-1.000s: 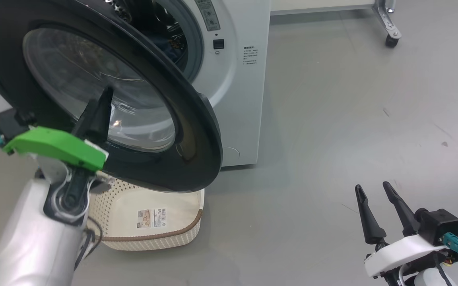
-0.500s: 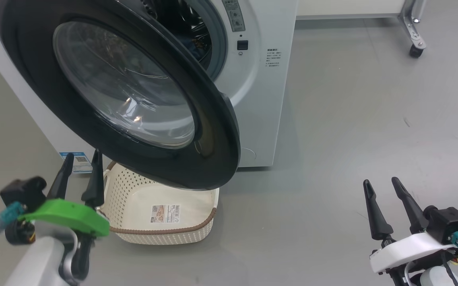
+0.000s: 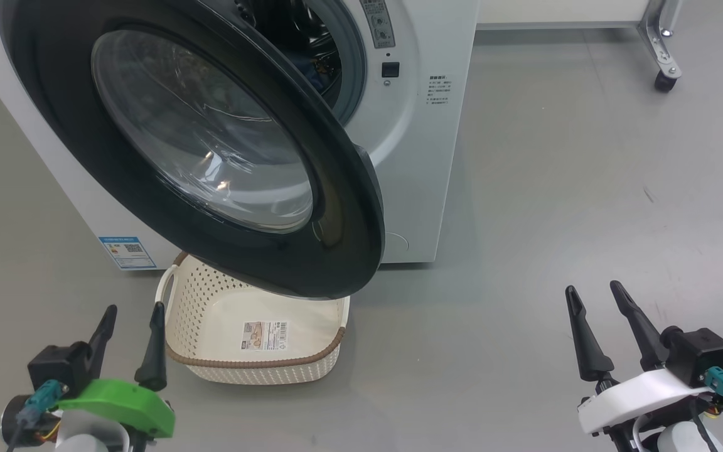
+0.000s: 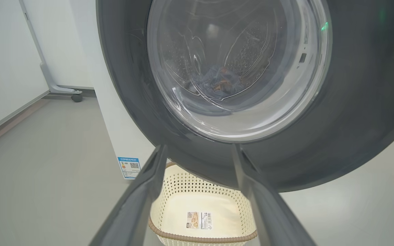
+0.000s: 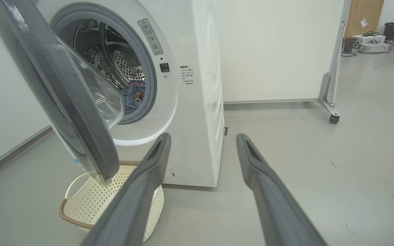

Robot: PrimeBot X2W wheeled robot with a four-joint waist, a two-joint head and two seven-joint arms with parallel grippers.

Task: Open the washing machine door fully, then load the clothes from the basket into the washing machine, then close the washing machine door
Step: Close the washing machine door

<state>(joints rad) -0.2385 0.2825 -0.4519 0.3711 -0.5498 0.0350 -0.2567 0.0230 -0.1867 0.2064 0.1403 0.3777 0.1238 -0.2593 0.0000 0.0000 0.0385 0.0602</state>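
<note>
1. Starting with the largest body, we mark the washer: white, front-loading, standing on the grey floor, its drum exposed.
2. The door hangs part-way open, apparently pivoting at its left side, with its black ring and domed glass swung out above the basket. We judge it stiff and fairly heavy. The glossy ring looks slippery, and the glass is the fragile part. We would therefore push rather than pinch, pressing on the ring near its free right edge, where least effort is needed. A firm last push should seat it in the latch.
3. The basket sits on the floor at the washer's foot, partly under the door. It holds nothing but a sticker on its bottom. Light and rigid, it needs no handling now.
4. The clothes lie low inside the drum, blue fabric with orange-brown marks. Soft and limp, they appear clear of the seal, though we cannot see its whole round.
5. The left gripper hovers just beside the basket's left end, fingers spread, holding nothing.
6. The right gripper hovers well apart over bare floor, likewise spread and empty.
7. We judge loading done and closing the door the step in hand.
</note>
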